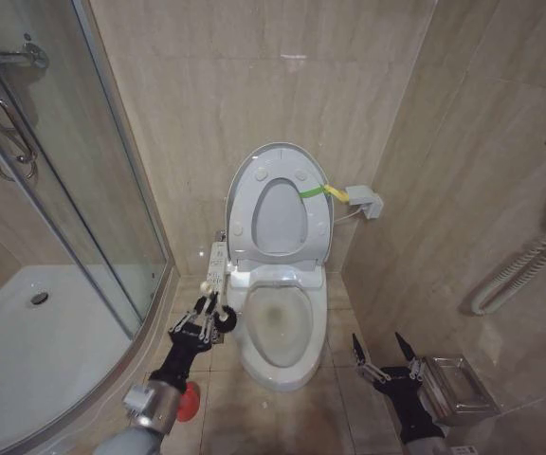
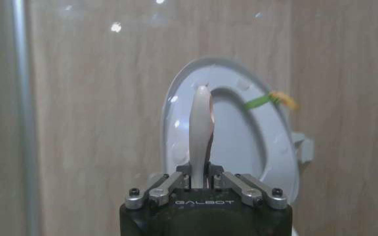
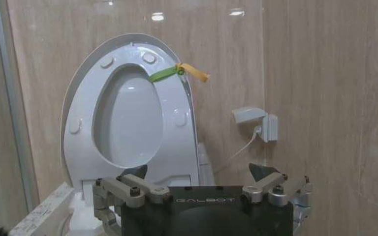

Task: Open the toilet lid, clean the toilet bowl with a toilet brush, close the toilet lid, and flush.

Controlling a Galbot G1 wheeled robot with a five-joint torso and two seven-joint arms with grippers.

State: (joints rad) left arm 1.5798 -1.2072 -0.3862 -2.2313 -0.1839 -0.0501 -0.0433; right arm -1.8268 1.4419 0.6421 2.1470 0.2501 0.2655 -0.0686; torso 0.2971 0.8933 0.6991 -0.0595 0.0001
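The toilet lid (image 1: 278, 218) stands upright against the back wall with the ring seat raised in front of it, and a yellow-green band (image 1: 316, 191) hangs at its edge. Below it the toilet bowl (image 1: 297, 374) lies uncovered. My left gripper (image 1: 212, 313) hovers at the bowl's left rim, shut on the thin white handle of the toilet brush (image 2: 201, 128). A dark bit beside the fingers may be the brush head. The red cup holder (image 1: 189, 403) sits on the floor under my left arm. My right gripper (image 1: 384, 353) hangs open, holding nothing, right of the bowl, and its spread fingers (image 3: 133, 173) face the lid (image 3: 126, 118).
A curved shower tray (image 1: 27, 351) and glass door (image 1: 93, 190) close off the left. The button panel (image 1: 216, 265) runs along the bowl's left side. A metal box (image 1: 455, 389) sits by the right wall, a white hose (image 1: 519, 275) hangs above it, and a socket box (image 1: 363, 201) is by the lid.
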